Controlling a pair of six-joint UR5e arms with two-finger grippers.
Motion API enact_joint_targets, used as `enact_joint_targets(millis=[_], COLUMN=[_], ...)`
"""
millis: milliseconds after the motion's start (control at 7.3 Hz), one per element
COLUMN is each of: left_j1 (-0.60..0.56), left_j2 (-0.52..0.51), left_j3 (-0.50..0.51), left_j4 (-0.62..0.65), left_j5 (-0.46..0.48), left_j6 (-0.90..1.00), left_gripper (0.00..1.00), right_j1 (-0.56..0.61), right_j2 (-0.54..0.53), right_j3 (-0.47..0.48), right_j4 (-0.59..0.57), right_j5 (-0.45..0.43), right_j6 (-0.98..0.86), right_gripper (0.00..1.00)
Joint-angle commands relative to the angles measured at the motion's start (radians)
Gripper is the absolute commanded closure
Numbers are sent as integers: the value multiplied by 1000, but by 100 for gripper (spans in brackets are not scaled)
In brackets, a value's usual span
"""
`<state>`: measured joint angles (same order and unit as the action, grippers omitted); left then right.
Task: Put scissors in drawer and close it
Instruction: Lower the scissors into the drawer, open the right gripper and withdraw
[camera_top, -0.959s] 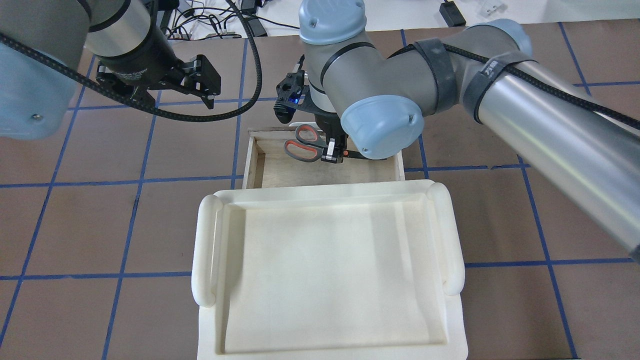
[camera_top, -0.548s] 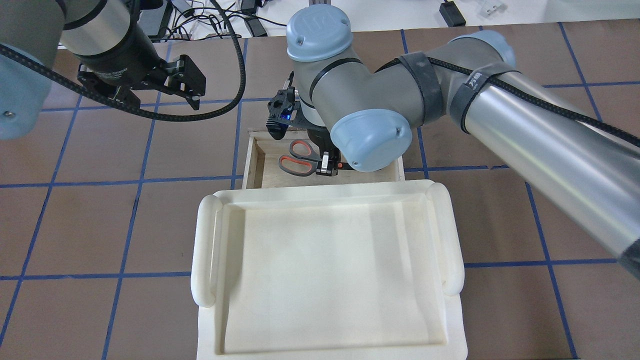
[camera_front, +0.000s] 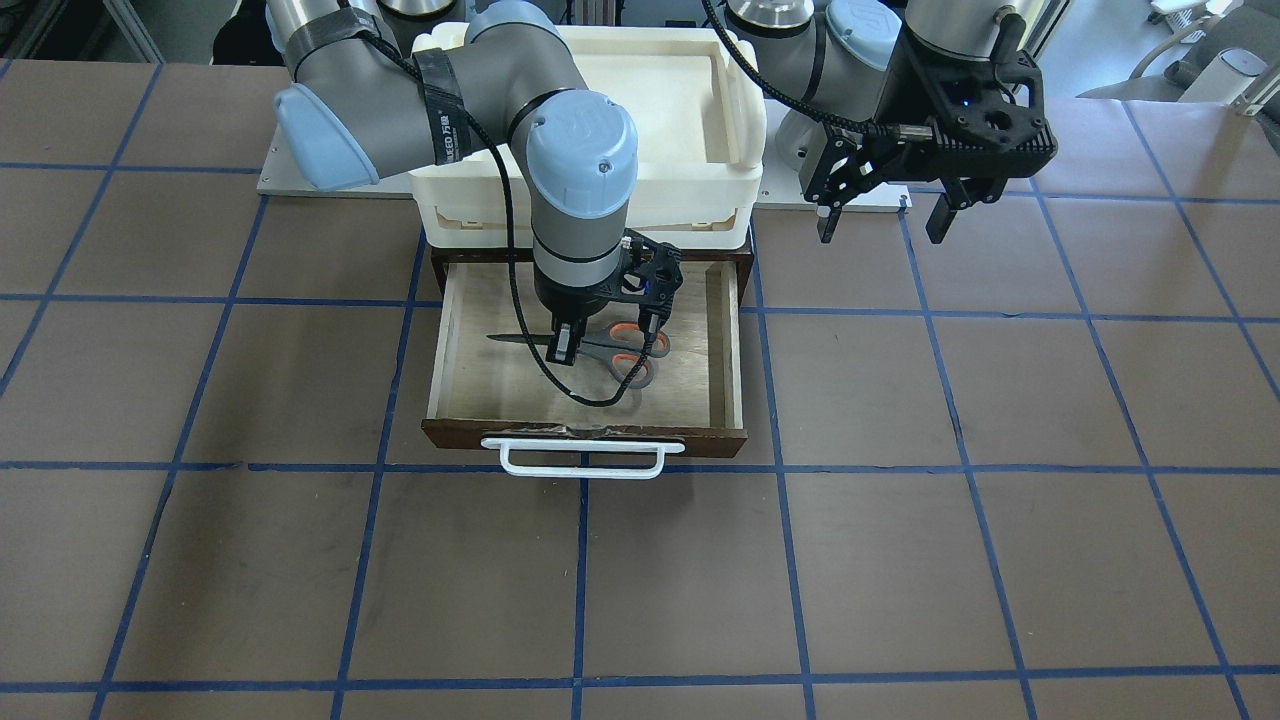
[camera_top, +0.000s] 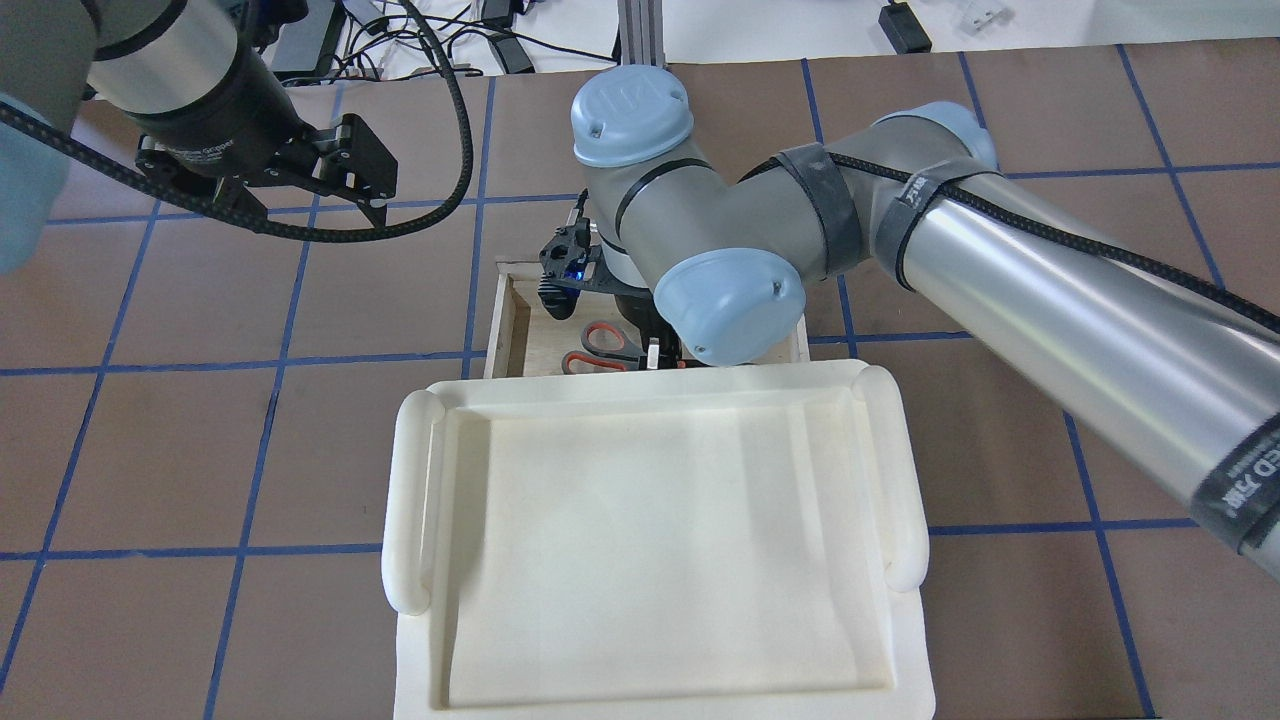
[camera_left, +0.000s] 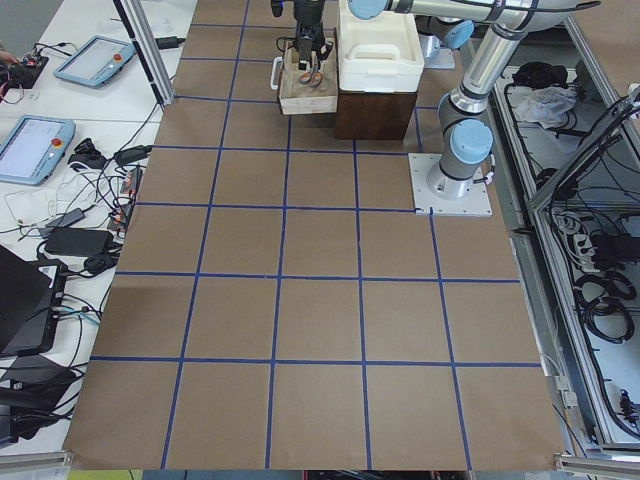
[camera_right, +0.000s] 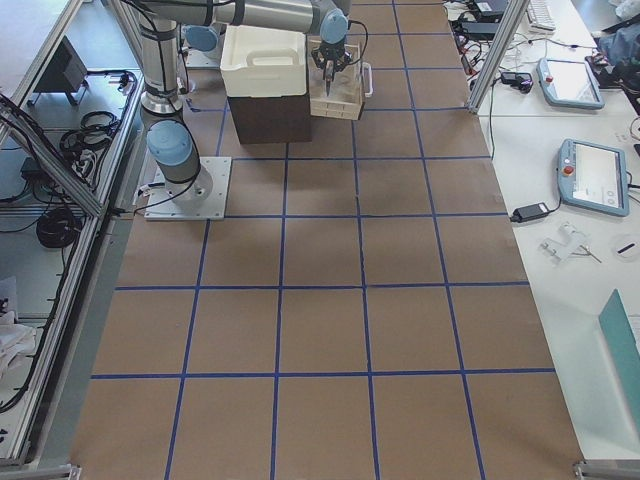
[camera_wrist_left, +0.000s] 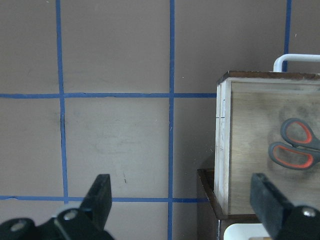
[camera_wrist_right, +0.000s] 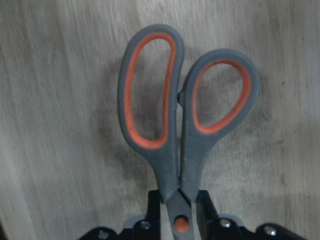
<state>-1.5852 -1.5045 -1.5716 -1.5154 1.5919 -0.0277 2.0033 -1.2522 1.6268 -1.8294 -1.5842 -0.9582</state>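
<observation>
Print: white lettering on the left arm's black wrist collar, too small to read. The black strap on the right arm carries white lettering, maybe "...EED" plus two characters, too small to be sure.

Right gripper (camera_wrist_right: 178, 212): jaws nearly together, pinching the scissors (camera_wrist_right: 172, 125) at the pivot, just below the grey handles. The orange-lined loops stick out clear of the fingers.

The scissors sit inside the open drawer (camera_front: 447, 330), near the middle of its plywood floor. Blades point to the robot's right, loops to its left. The white bar handle (camera_front: 582, 458) is on the far front, away from the robot.

Left gripper (camera_front: 882, 222): jaws spread wide, holding nothing, over bare table (camera_front: 900, 500) left of the drawer.

White tray (camera_top: 410, 500) sits on the cabinet above the drawer.
</observation>
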Motion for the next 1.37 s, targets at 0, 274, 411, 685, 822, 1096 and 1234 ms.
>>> enact_joint_targets(millis=[0,274,411,685,822,1096,1234], left_j1=[1,1,1,4,2,-4,-13], left_j2=[-3,-5,-6,-43,-86,-141,-164], left_j3=[2,2,2,60,111,177,192], left_j4=[-5,-6,-6,-12,-18,-28,-28], left_j5=[-3,-3,-3,-3,-3,-7,-16], left_j6=[0,0,0,0,0,-1,-1], left_gripper=[0,0,0,0,0,0,0], right_j1=[-1,-6,-12,-40,-85,-219,-291], right_j2=[-4,-9,-27,-84,-116,-188,-208], right_j3=[-2,-11,-18,-48,-71,-82,-82], right_j4=[-13,-14,-14,-19,-15,21,51], right_j5=[3,23,20,1,1,0,4], right_j6=[6,7,13,135,291,484,577], right_gripper=[34,1,1,0,0,0,0])
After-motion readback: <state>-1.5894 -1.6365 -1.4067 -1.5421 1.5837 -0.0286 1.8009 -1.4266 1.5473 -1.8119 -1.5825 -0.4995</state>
